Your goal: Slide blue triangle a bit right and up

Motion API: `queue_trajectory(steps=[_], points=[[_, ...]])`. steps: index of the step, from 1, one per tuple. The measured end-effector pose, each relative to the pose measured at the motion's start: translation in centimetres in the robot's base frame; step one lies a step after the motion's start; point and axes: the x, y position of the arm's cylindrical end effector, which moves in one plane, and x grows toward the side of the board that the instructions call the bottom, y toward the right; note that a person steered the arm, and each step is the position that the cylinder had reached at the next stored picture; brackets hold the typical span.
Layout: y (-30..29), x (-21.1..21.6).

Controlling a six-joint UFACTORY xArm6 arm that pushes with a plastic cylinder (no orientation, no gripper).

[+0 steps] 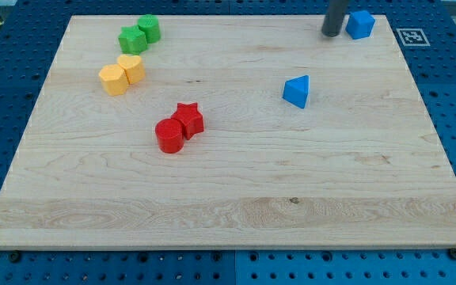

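My tip, a bare rod end effector gripping nothing, rests far right, well apart from the small blue triangular block. Likely light and rigid, it should slide easily on the pale wooden worktop; I'd push its near-left face.

Pale matt wooden board with visible grain; blue triangle looks smooth.

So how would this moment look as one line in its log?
my tip: top right, beside blue cube | blue triangle: untouched, below-left of tip | push: not begun

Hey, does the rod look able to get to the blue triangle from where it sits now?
Probably yes. My tip sits at the view's top, just left of the blue cube, and bare board lies between it and the blue triangle below. To push right and up, it must first swing round to the triangle's lower left.
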Motion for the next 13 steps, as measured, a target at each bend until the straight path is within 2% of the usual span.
queue_trajectory(steps=[2,3,5,6,7,10,13], points=[[-2.0,0.6],[-5.8,0.8],[-13.9,10.5],[-15.7,16.0],[-12.5,17.0],[-8.2,17.0],[-4.6,15.1]])
